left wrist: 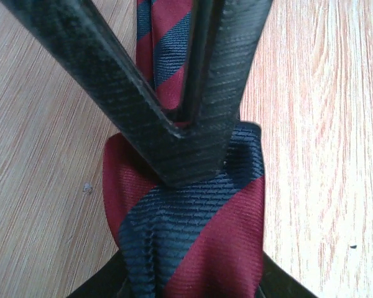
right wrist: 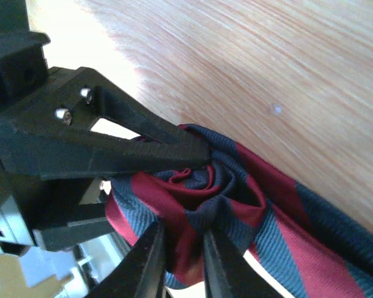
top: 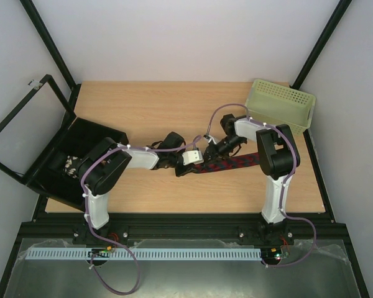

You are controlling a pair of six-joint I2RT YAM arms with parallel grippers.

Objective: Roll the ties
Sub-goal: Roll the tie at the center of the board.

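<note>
Striped tie [top: 233, 164] lay on the table [top: 149, 105] mid-front between the two arms. Its free length ran right, passing under the right arm, and its near end was wound into a small loose roll [right wrist: 219, 191].

Left gripper [left wrist: 189, 155]: jaws well apart, with the bunched red/navy cloth filling the wide gap between them, so it gripped the tie at the roll. Right gripper [right wrist: 183, 239]: jaws apart by only a narrow gap, a fold of the roll's edge nipped between them. Both were on the same bundle, crowded close.

Judged: rolling barely begun, most of the tie flat and unrolled.

Risks:
- The roll looked slack and lopsided with skewed layers. If one gripper let go before the other had a firm hold, the coils would likely spring open.
- The cloth looked smooth and slippery. A pinch on a single layer could slide off or drag the inner layer out, telescoping the roll.
- The fingers were so close that turning one wrist could knock the other gripper or snag cloth.
- The free tail could twist as it fed in, giving a crooked roll.

Off to the sides were the black box [top: 68, 161] at far left and the green basket [top: 285, 105] in the far right corner, both well apart from the work
</note>
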